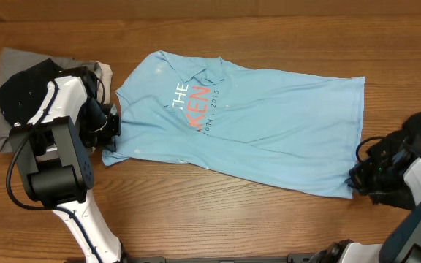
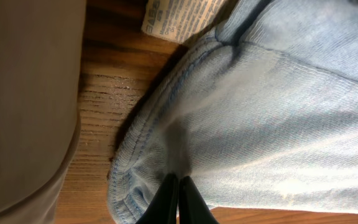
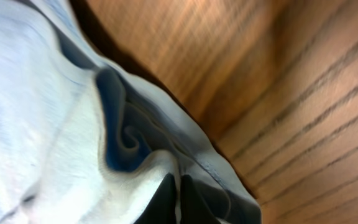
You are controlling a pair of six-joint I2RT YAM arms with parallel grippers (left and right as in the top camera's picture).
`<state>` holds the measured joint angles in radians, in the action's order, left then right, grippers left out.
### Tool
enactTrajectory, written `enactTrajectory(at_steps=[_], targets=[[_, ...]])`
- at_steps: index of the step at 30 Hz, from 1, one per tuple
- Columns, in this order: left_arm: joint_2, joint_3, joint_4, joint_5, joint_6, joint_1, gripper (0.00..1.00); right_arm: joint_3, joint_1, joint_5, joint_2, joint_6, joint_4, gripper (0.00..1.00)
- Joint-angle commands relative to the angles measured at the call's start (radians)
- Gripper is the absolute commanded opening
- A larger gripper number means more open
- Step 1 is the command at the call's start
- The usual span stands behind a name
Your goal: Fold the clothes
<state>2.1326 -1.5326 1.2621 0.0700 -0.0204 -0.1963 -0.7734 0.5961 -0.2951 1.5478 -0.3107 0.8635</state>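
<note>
Overhead, a light-blue T-shirt (image 1: 269, 124) lies stretched left to right across a wooden bench (image 1: 218, 219), red and white lettering partly showing near its left end. The left end effector (image 1: 112, 130) sits at the shirt's left edge and the right end effector (image 1: 357, 175) at the lower right corner of the hem. Each wrist view shows its two fingers pressed together with only a thin bit of stitched blue edge between them, so both look closed on the shirt, though how much cloth is really caught is hard to tell this close up. That shallow pinch is the main risk: if either arm lifts or pulls, the hem could slide out and that end would drop. The shirt appears doubled over in places, so a finger pair may hold just one layer, and the fold would then open and bunch. Uneven pulling by the two arms would drag the shirt crooked across the wood. A heap of grey, black and beige garments (image 1: 20, 80) lies just beside the left arm, and in the left wrist view a beige garment (image 2: 23, 93) lies close beside the gripped edge; a sweep that way could snag it and drag it along.
</note>
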Motion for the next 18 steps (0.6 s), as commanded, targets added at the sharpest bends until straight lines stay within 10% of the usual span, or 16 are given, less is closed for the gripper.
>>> enactTrajectory(at_steps=[1, 16, 18], targets=[[0.006, -0.022, -0.003, -0.027, 0.005, -0.002, 0.04, -0.051, 0.011, 0.040, 0.001, -0.008, -0.005, 0.04], [0.006, -0.034, 0.023, -0.044, 0.005, -0.043, 0.04, -0.053, 0.028, 0.121, 0.001, -0.043, 0.002, 0.04], [0.006, -0.036, 0.024, -0.032, 0.005, -0.046, 0.15, -0.053, 0.028, 0.117, 0.001, -0.042, 0.011, 0.19]])
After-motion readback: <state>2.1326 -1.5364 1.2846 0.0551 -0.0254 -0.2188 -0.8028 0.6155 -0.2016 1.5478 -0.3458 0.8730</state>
